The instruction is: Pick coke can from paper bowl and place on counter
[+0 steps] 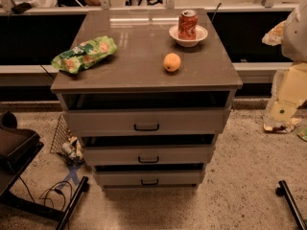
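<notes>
Inside paper bowl stands red coke can, gripper far right.

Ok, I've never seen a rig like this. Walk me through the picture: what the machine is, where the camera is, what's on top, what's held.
There is one picture, from one camera that looks down at the front of a drawer cabinet. Where the camera is mounted cannot be told.

The machine is a robot with an arm ending in a two-finger gripper. The pale shape at the right edge looks like that arm. The gripper is held high, to the right of the cabinet and well away from its top. Nothing from the top is in it.

The grey-brown top is the counter. At its back right, a white bowl has a red can standing upright in it. An orange lies in front of the bowl, apart from it. A green bag lies at the left.
</notes>
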Tool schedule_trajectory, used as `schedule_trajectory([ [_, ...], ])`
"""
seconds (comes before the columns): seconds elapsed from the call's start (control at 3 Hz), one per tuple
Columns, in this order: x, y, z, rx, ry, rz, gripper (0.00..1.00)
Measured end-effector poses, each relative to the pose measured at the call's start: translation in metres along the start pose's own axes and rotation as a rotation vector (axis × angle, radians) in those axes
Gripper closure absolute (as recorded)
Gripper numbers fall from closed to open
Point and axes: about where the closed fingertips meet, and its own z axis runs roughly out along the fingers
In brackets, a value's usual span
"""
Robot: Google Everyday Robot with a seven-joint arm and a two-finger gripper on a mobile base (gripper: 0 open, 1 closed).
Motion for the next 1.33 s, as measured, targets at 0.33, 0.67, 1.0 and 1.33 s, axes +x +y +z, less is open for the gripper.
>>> schedule_trajectory([
  [0.33,0.0,0.0,0.0,0.0,0.0,0.0,0.0],
  [0.67,-0.003,-0.002,-0.008,0.033,-0.031,0.031,0.0],
  [1.0,-0.013,-0.01,-0.009,0.083,-0.141,0.114,0.0],
  [1.33,-0.021,-0.016,-0.001,0.129,-0.305,0.265,0.0],
])
